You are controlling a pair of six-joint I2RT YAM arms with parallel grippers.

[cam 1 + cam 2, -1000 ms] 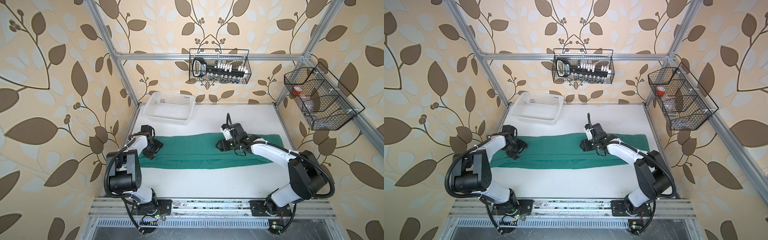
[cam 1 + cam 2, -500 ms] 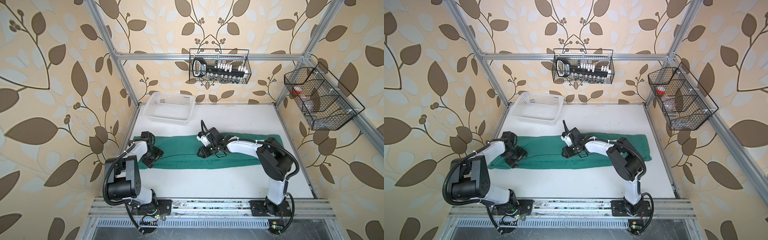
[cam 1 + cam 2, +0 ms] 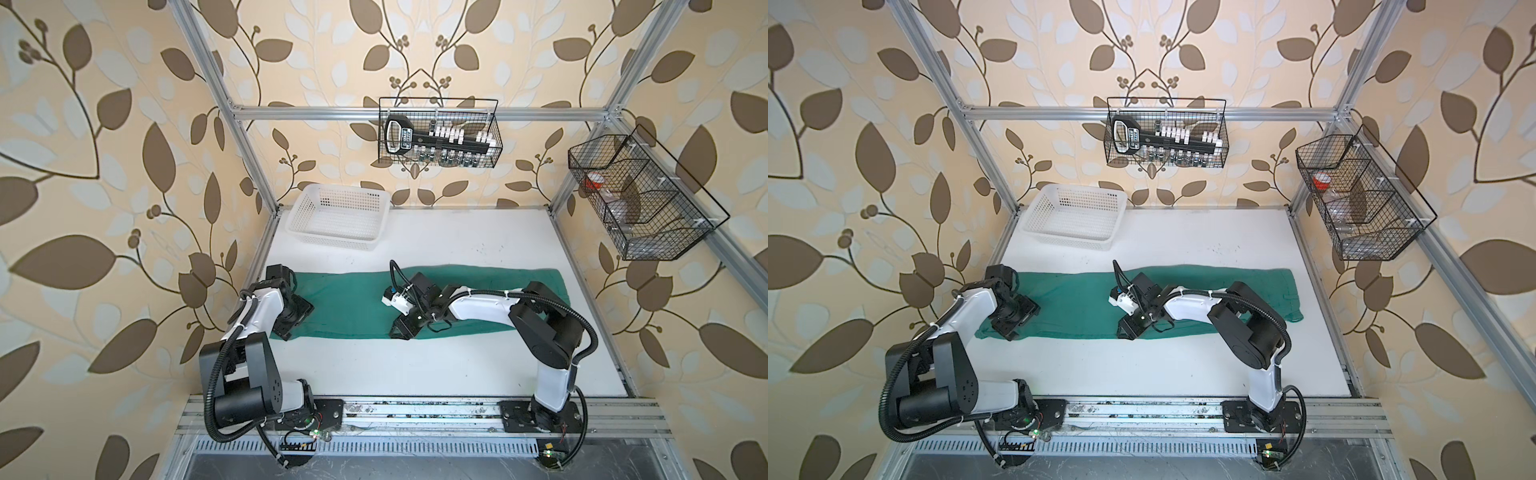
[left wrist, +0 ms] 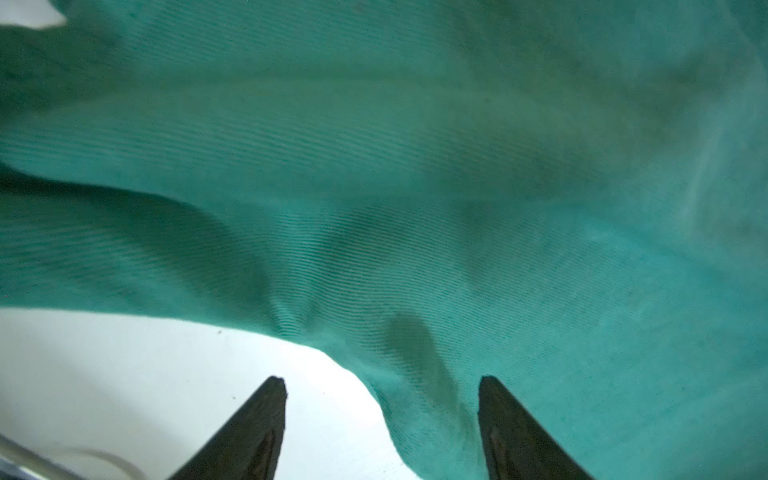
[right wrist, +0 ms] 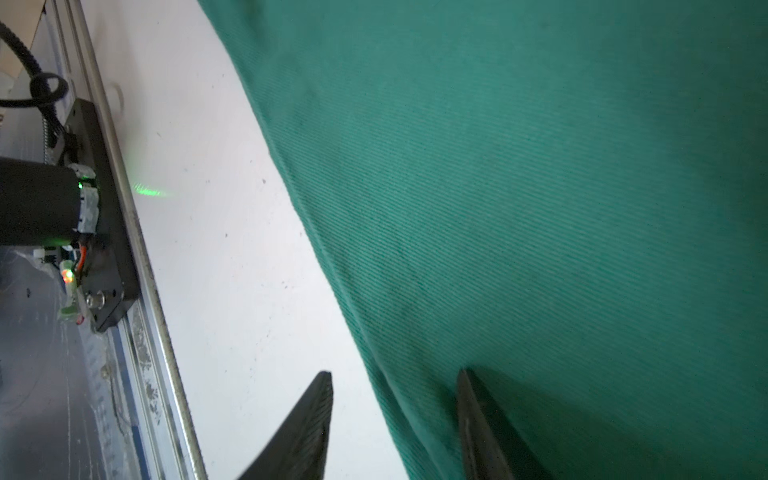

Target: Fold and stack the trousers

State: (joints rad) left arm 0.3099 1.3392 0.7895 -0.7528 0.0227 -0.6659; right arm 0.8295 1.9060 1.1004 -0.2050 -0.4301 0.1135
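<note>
In both top views the white basket (image 3: 338, 218) (image 3: 1075, 222) stands at the far left corner of the table (image 3: 436, 365), its perforated floor showing all over. A back wire basket (image 3: 438, 133) hangs on the rear wall and holds a black rack of white pieces above a row of small bottles. A side wire basket (image 3: 636, 199) on the right wall is split into compartments. The farthest holds something red and white, and the others hold clear items too faint to name. The trousers (image 3: 353, 299) (image 3: 1067, 299) lie as one long teal band across the middle of the table, near the white basket but apart from it. The left gripper (image 3: 284, 330) (image 3: 1008, 332) sits at the band's left end by its front edge. The right gripper (image 3: 401, 330) (image 3: 1127, 332) sits on that front edge about midway along.

In the left wrist view, the left gripper (image 4: 381, 380) has its fingers (image 4: 262, 432) spread wide. One is over bare table and the other over cloth, and the edge of the trousers (image 4: 415, 187) runs between them unpinched.

In the right wrist view, the right gripper (image 5: 395, 371) shows a narrower gap, unclenched. One of its fingers (image 5: 482, 424) is over the trousers (image 5: 540, 208) and the other over table, and the cloth edge crosses the gap. Whether either tip presses on the cloth cannot be told from here.
</note>
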